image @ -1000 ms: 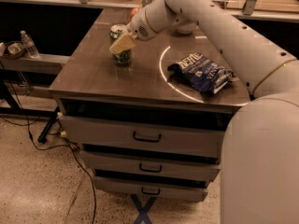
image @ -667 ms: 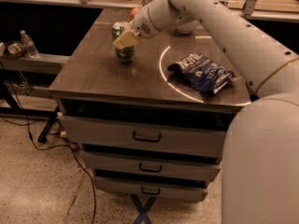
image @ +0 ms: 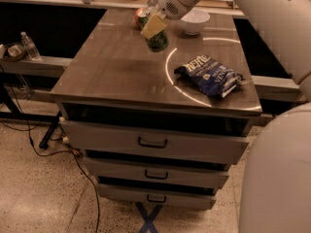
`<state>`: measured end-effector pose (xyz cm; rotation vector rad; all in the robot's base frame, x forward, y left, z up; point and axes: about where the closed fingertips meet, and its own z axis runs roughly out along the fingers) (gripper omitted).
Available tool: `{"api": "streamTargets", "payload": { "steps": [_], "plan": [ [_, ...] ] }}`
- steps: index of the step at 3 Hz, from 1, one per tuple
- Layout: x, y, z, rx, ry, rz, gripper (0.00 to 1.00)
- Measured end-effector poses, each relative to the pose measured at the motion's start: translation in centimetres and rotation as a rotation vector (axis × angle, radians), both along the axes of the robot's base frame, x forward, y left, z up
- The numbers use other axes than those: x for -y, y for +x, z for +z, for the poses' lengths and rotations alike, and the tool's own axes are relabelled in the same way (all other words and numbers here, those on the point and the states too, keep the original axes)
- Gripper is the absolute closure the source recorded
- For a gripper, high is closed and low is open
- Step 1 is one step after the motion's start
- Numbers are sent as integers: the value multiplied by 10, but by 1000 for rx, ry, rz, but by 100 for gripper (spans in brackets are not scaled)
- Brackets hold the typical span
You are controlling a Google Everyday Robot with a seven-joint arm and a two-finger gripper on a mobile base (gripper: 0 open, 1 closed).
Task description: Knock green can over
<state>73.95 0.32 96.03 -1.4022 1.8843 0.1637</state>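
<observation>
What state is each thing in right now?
green can: tilted, not lying flat
gripper: against the green can's upper side
blue chip bag: lying flat, apart from the can
white bowl: upright, behind the can
water bottle: upright, far left

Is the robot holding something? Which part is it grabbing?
Yes. The gripper sits at the upper part of the green can, which tilts on the table.

A grey drawer cabinet (image: 155, 144) stands on speckled floor (image: 43, 198), black cables (image: 96, 207) trailing beside it.
</observation>
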Motion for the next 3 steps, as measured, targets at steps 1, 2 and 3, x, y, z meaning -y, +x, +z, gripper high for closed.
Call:
{"api": "streamTargets", "payload": {
  "steps": [1,2,3],
  "plan": [
    [29,-14,11,36,-276,-19,100],
    [34,-22,5,35,-444,0,100],
    [17,-26,-15,18,-570,68,100]
  ]
}}
